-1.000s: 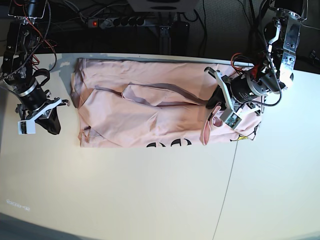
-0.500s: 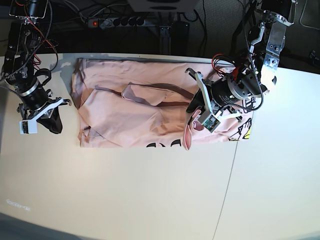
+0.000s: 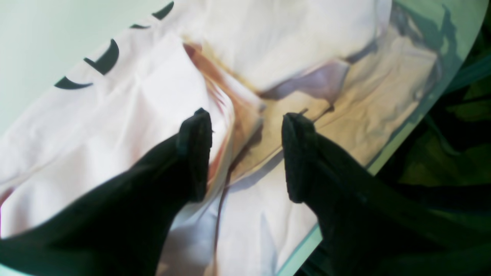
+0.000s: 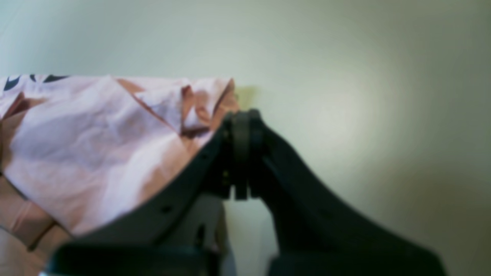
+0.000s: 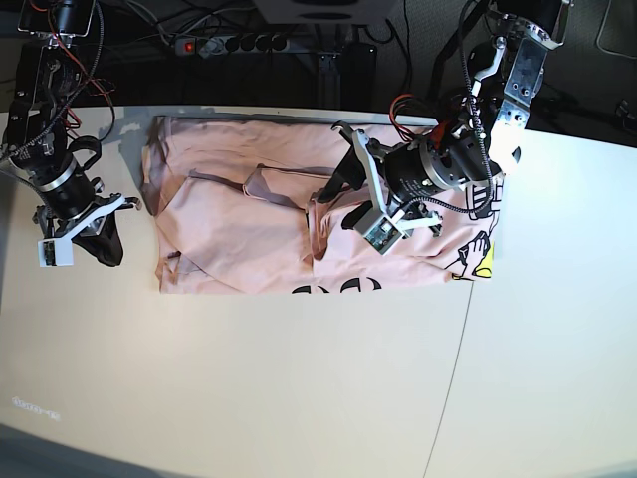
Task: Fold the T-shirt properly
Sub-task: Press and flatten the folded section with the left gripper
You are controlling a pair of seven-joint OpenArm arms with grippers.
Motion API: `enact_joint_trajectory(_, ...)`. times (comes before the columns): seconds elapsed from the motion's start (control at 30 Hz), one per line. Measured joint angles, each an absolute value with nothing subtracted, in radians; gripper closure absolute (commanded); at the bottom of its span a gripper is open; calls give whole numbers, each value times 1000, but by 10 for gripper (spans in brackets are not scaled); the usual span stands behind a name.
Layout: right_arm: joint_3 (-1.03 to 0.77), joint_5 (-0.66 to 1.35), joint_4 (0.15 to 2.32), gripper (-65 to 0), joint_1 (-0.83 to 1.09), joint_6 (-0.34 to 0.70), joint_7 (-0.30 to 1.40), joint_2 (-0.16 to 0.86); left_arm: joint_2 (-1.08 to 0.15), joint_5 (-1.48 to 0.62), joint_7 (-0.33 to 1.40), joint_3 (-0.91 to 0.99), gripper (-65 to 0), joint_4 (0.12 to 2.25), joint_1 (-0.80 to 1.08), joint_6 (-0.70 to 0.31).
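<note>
The pale pink T-shirt (image 5: 229, 214) lies spread along the back of the table, with black lettering (image 5: 338, 289) at its front edge and a black-yellow graphic (image 5: 483, 257) at its right end. My left gripper (image 5: 336, 204) hovers over the shirt's middle, open. In the left wrist view its gripper (image 3: 245, 153) has the fingers (image 3: 195, 153) apart over a raised fold of the T-shirt (image 3: 134, 107), gripping nothing. My right gripper (image 5: 75, 239) hovers shut above the table just left of the shirt. In the right wrist view the gripper (image 4: 241, 153) is empty beside the T-shirt (image 4: 96, 145).
A power strip (image 5: 229, 42) and cables lie behind the table's back edge. A seam (image 5: 460, 349) runs down the tabletop on the right. Bare cream tabletop (image 5: 249, 388) stretches in front of the shirt.
My left gripper carried the shirt's right part leftward over the middle, then opened and let the cloth go. The right arm has stayed still.
</note>
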State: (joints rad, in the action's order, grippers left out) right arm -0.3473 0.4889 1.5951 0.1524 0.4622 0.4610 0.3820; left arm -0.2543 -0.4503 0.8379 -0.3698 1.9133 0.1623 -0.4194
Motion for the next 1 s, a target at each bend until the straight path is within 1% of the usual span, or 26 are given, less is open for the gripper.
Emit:
enact_joint_trajectory(0.23, -347, 489, 1595, 0, 152, 462, 461, 382, -244, -444, 876, -346, -329, 1921, 163, -419)
enact_joint_trajectory(0.37, -347, 489, 1595, 0, 152, 462, 461, 382, -247, -449, 877, -224, -329, 1950, 163, -419)
enact_joint_trajectory(0.53, -347, 489, 1595, 0, 152, 462, 461, 382, -276, -550, 902, -82, -329, 1981, 160, -419)
enact_joint_trajectory(0.7, -347, 489, 1595, 0, 152, 462, 461, 382, -322, -560, 917, -73, -329, 1981, 193, -419)
enact_joint_trajectory(0.97, -347, 489, 1595, 0, 152, 462, 461, 382, -325, -574, 913, -75, -332, 1961, 241, -420)
enact_joint_trajectory(1.0, -347, 489, 1595, 0, 152, 462, 462, 382, -325, -571, 907, -75, -350, 1945, 241, -420)
